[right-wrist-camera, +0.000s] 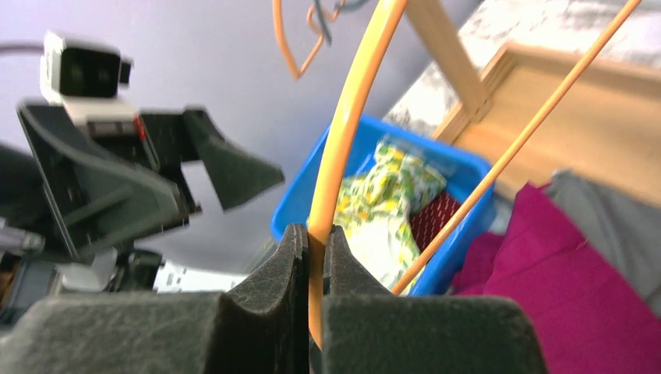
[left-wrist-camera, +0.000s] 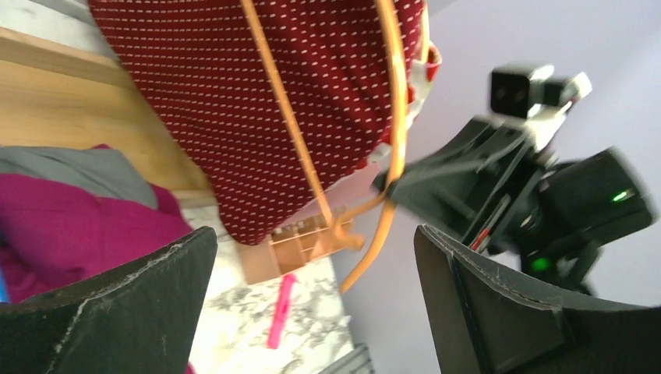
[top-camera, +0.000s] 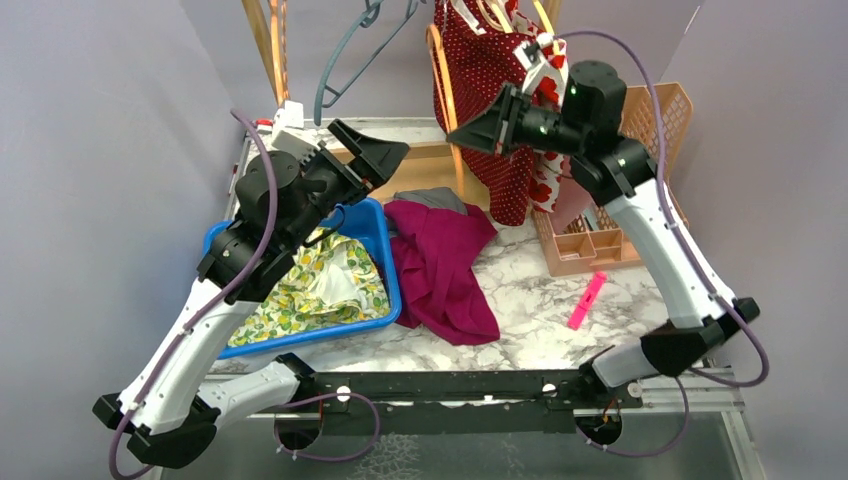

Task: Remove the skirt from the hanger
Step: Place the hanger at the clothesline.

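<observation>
We see the right arm reaching up from its base, wrist bent leftward, with the right gripper [right-wrist-camera: 312,241] clenched on the orange wire of the hanger [right-wrist-camera: 343,132]. The dotted red skirt [top-camera: 480,70] hangs from another hanger above the back of the bench [top-camera: 540,290], just behind the right gripper. Our left arm rises from a low elbow over the blue bin [top-camera: 385,235], its wrist turned toward the skirt. The left gripper [top-camera: 378,150] is released, jaws spread wide, near the skirt but apart from it.
</observation>
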`<state>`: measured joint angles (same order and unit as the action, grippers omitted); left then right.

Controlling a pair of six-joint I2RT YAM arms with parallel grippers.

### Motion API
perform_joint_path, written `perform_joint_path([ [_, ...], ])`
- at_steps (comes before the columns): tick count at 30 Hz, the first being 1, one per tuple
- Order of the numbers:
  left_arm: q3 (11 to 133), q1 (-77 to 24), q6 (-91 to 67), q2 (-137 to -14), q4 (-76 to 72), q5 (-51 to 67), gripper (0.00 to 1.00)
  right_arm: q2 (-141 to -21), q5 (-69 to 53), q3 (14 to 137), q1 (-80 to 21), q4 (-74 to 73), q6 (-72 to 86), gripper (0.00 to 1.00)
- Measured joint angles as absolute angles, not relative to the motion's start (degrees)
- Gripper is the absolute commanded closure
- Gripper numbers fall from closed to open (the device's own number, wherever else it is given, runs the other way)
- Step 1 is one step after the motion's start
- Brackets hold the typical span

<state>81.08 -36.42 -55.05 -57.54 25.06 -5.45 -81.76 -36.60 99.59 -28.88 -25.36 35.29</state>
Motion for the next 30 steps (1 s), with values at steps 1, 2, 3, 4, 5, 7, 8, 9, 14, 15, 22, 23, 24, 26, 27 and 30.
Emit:
perform_joint_path([
  [1,81.08,-36.42,-53.80,-57.34,25.96,-5.78,0.01,-83.55,-35.55,102.24,-28.88,-25.71,35.20,0.99],
  [2,81.03,-36.42,-52.62,-57.28,26.74,-5.96,0.01,-85.38,-34.68,104.95,-28.88,-26.06,35.09,0.99],
  [3,80.82,-36.42,-51.59,-57.28,27.44,-6.04,0.01,-87.33,-33.74,107.81,-28.86,-26.41,35.05,0.99],
  [4,80.60,-36.42,-50.76,-57.28,28.10,-6.04,0.01,-89.43,-32.86,110.87,-28.86,-26.68,34.94,0.99],
  [5,80.20,-36.42,-49.74,-57.25,28.99,-6.04,0.01,-91.50,-31.97,113.82,-28.86,-26.74,34.83,0.99],
  [7,79.55,-36.42,-48.12,-57.25,30.72,-6.02,0.01,-94.17,-30.20,119.33,-28.86,-26.85,34.41,0.99],
  [8,79.24,-36.42,-47.44,-57.25,31.51,-6.02,0.01,-97.12,-29.43,121.56,-28.82,-26.87,34.30,0.99],
  [9,78.96,-36.42,-46.72,-57.23,32.73,-5.98,0.01,-98.70,-28.75,123.63,-28.82,-26.89,34.20,0.99],
  [14,77.97,-36.42,-44.21,-57.23,34.96,-4.38,0.01,-105.19,-26.55,130.87,-28.75,-26.76,34.04,0.99],
  [15,77.89,-36.42,-43.77,-57.23,35.29,-3.86,0.01,-106.28,-26.37,131.90,-28.73,-26.74,34.06,0.99],
  [22,77.82,-36.42,-39.29,-58.30,36.25,2.13,0.01,-111.24,-27.03,135.52,-28.71,-26.96,34.30,0.99],
  [23,77.60,-36.42,-38.63,-58.61,36.25,2.94,0.01,-111.22,-27.14,135.04,-28.71,-26.96,34.41,0.99],
  [24,77.21,-36.42,-38.06,-58.85,36.29,3.79,0.01,-110.93,-27.09,134.28,-28.69,-26.85,34.50,0.99],
  [26,76.42,-36.42,-37.01,-59.57,36.82,5.28,0.01,-109.97,-27.09,131.35,-28.47,-26.89,34.65,0.99],
  [27,76.23,-36.42,-36.64,-60.12,37.17,5.80,0.01,-109.65,-27.03,130.26,-28.40,-26.68,34.44,0.99],
  [30,76.01,-36.42,-35.86,-61.76,38.24,7.33,0.02,-108.92,-26.79,129.21,-28.38,-26.30,33.74,0.95],
])
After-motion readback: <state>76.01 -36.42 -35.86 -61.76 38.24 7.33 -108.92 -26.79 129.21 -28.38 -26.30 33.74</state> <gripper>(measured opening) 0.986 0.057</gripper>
